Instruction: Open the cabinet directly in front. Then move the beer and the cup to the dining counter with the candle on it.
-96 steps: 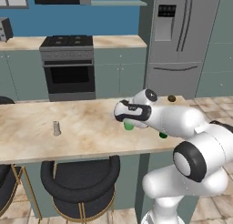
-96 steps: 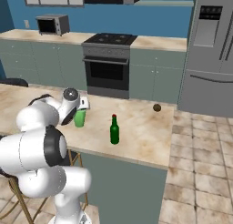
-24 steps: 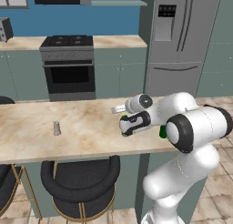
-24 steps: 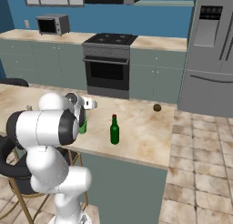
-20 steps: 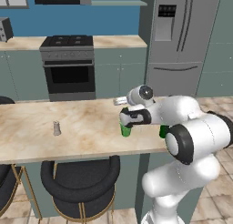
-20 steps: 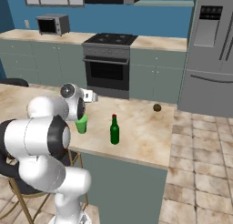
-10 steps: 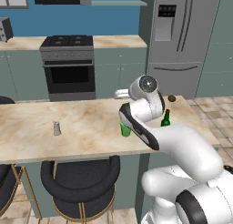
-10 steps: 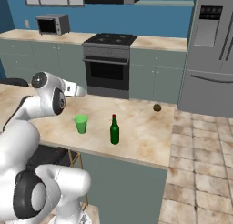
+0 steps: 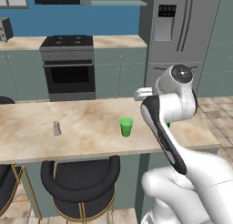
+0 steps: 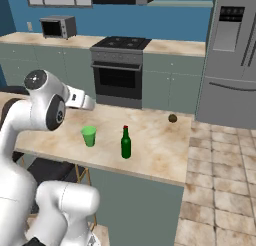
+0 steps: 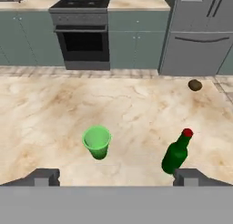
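On the dining counter the cup and the beer stand upright, near each other but apart; the gap between them is bare marble, wide enough to pass through. The gripper is above the near edge with its fingers spread wide, holding nothing. A small brown round thing lies well apart, near the far right corner. A small grey shaker stands far to the left of the cup, with much bare top between them. Black stools stand under the near edge.
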Tool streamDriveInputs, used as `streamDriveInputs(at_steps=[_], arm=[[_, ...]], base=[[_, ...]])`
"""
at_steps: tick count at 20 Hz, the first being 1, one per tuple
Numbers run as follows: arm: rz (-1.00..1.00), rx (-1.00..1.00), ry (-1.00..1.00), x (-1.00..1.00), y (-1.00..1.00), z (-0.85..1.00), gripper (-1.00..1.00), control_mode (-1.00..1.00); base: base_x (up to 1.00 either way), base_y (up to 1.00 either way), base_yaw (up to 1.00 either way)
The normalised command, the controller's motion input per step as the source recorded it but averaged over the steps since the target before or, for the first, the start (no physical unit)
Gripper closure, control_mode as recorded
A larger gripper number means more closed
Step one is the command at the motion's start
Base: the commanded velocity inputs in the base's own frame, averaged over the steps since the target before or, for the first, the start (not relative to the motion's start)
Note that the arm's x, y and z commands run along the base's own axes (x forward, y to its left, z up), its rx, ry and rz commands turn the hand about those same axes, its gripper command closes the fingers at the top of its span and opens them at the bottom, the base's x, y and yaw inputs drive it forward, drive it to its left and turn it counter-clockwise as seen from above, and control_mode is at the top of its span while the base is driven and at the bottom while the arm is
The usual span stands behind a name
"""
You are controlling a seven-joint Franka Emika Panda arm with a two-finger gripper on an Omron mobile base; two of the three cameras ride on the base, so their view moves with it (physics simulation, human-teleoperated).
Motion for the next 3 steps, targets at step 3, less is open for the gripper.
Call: streamDriveInputs(at_steps=[3], arm=[[0.0, 0.0, -0.06, -1.0, -0.27, -0.69, -1.0, -1.0]], base=[[0.0, 0.0, 0.0]])
